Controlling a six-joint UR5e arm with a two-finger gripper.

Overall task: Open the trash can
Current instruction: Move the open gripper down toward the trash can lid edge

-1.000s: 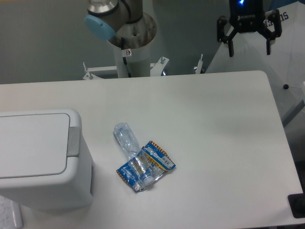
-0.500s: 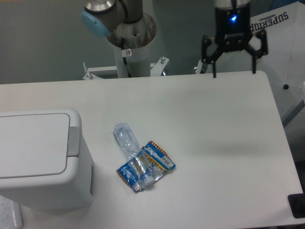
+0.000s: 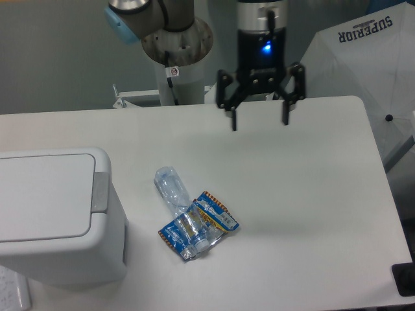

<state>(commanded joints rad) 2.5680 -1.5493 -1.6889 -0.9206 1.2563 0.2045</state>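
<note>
tool [image 3: 259,122] hangs empty with fingers spread over the far side of the worktop [image 3: 311,194], well apart from the trash can [image 3: 55,214] at the near left, lid shut, opening not yet begun

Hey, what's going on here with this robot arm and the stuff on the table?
A single robot arm is working over a white table. Its gripper hangs open and empty above the far side of the table, holding nothing. The trash can sits at the left edge with its lid shut, so it is not opened yet. A clear plastic bottle and blue snack wrappers lie in the middle, untouched.
</note>
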